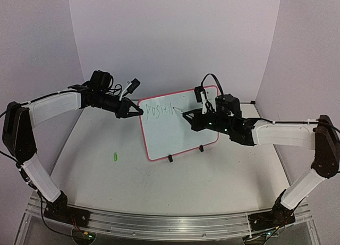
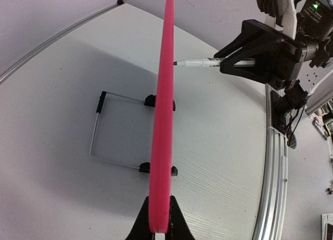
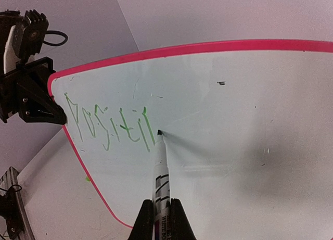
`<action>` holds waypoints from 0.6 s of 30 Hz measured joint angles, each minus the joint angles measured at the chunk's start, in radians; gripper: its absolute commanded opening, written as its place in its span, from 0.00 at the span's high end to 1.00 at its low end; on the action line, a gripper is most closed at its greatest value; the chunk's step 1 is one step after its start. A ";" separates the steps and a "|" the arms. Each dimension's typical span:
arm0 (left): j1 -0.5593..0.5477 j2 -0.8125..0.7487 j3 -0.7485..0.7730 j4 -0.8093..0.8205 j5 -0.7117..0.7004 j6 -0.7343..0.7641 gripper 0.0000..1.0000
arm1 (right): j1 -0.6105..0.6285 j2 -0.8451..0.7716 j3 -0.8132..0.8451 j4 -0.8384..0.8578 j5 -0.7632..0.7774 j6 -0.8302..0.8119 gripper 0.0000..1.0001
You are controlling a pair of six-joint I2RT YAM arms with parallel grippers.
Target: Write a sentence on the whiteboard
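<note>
White tabletop [image 1: 106, 192] bears the pink-rimmed whiteboard [image 1: 178, 136], my left gripper [image 1: 138, 110] clamped on its edge for steadiness, my right gripper [image 3: 160, 207] pinching a slim marker [image 3: 160, 172], tip seemingly touching beside the green unfinished sentence [image 3: 109, 125]

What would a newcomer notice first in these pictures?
A red-rimmed whiteboard stands upright mid-table, with green letters begun at its upper left. The right gripper holds a marker with its tip on the board just after the last letter, while the left gripper clamps the board's upper left corner.
</note>
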 measured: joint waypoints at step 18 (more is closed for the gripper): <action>0.000 0.000 0.000 0.000 0.000 0.001 1.00 | 0.000 -0.006 0.013 -0.007 0.010 -0.007 1.00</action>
